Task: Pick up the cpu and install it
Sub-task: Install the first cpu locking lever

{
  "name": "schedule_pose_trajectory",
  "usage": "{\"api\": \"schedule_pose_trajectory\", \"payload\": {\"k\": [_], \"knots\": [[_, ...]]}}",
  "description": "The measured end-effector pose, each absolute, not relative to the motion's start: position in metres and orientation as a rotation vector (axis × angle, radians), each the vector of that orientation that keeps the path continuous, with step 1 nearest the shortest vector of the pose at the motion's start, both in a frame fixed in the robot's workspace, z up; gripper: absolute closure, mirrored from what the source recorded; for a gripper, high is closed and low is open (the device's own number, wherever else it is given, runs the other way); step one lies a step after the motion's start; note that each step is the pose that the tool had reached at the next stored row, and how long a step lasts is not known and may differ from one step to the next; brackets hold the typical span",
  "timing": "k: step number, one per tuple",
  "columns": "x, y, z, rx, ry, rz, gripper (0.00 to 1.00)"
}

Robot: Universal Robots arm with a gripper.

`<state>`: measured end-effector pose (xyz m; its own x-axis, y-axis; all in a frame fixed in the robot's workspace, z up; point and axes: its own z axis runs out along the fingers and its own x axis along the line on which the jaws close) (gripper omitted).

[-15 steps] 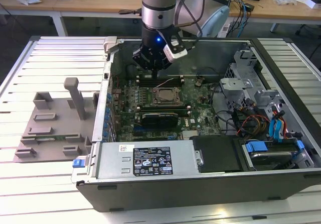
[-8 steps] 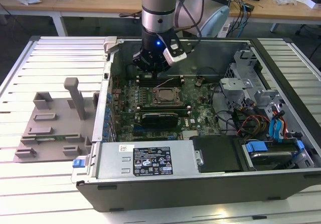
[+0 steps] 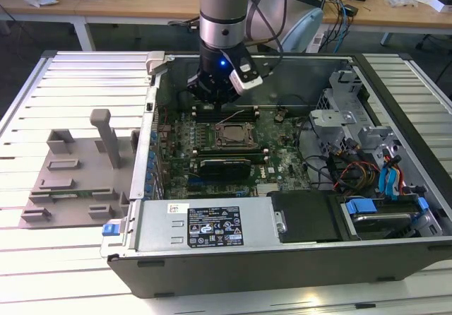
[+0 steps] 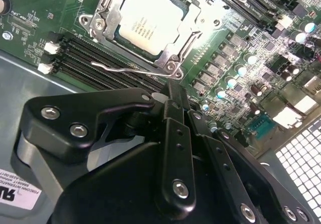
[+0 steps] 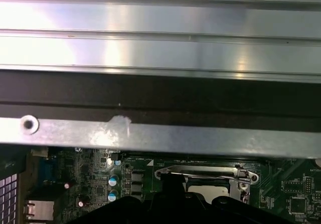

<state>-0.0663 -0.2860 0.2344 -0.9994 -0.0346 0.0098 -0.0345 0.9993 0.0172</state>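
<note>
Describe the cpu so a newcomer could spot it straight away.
Look inside the open computer case, at the green motherboard. Near its middle, the cpu sits in a metal socket frame: the one pale silver square among dark slots and small components.

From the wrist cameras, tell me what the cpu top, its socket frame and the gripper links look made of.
The cpu: pale brushed metal lid, matte sheen, likely plated.
The socket frame: bright bare steel, with shiny glints and screw heads.
The gripper links: matte black, probably anodised metal or hard plastic, with silver screws.

Even bright overhead light; glare on the cpu (image 4: 145, 20); soft wrist-view foregrounds
</note>
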Motion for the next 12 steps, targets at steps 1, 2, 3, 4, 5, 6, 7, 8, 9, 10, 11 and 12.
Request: {"api": "schedule_pose_trajectory", "payload": {"k": [1,2,3,4,5,6,7,8,9,10,11,12], "knots": [[-0.066,-0.286,0.234,0.054,-3.131,-0.027,0.89],[-0.066,-0.286,0.233,0.054,-3.131,-0.027,0.89],[-0.066,-0.286,0.232,0.054,-3.131,-0.027,0.89],[-0.066,-0.286,0.231,0.054,-3.131,-0.027,0.89],[-0.066,-0.286,0.229,0.054,-3.131,-0.027,0.89],[-0.066,-0.286,0.229,0.054,-3.131,-0.027,0.89],[-0.066,-0.286,0.228,0.054,-3.131,-0.027,0.89],[-0.064,-0.285,0.227,0.054,-3.131,-0.027,0.89],[-0.061,-0.284,0.226,0.054,-3.131,-0.026,0.89],[-0.058,-0.283,0.225,0.054,-3.131,-0.026,0.89],[-0.057,-0.283,0.225,0.054,-3.131,-0.026,0.89],[-0.055,-0.282,0.224,0.054,-3.131,-0.026,0.89]]}}
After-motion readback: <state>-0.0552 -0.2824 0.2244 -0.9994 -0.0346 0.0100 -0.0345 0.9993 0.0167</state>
